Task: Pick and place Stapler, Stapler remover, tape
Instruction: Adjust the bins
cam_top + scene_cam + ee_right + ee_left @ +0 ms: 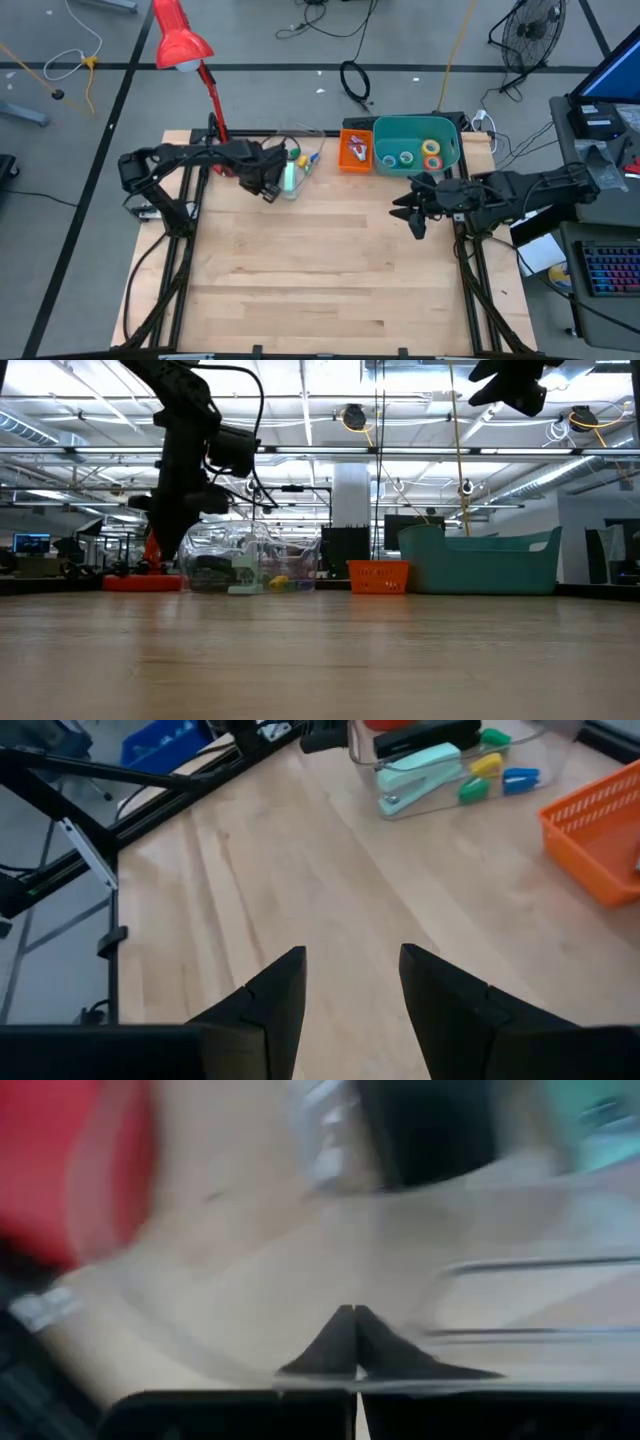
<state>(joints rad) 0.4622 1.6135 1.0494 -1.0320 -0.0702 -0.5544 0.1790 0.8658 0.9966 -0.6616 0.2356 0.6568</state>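
A: Left gripper [272,187] — fingers pressed together, nothing visibly pinched; poised at far edge of worktop [330,270], just beside clear container [293,170], towards far left corner
B: Confirmed in left wrist view: fingertips [356,1342] meeting in a single point over transparent plastic
A: Right gripper [412,213] — fingers spread, holding nothing; raised above right side of worktop, just in front of teal bin [452,148]
B: Seen from its wrist: two dark fingers [275,990] apart over bare wood
A: Stapler [420,778], mint green — lying inside clear container with small yellow, green and blue pieces; black item behind it, kind not discernible
B: Tape rolls [418,153] — resting in teal bin near far right corner; green, blue, yellow and orange rings visible from above
A: Orange basket [356,150] — touching teal bin's left side along far edge; contents too small to identify
B: Red lamp [181,38] — rising past far left corner
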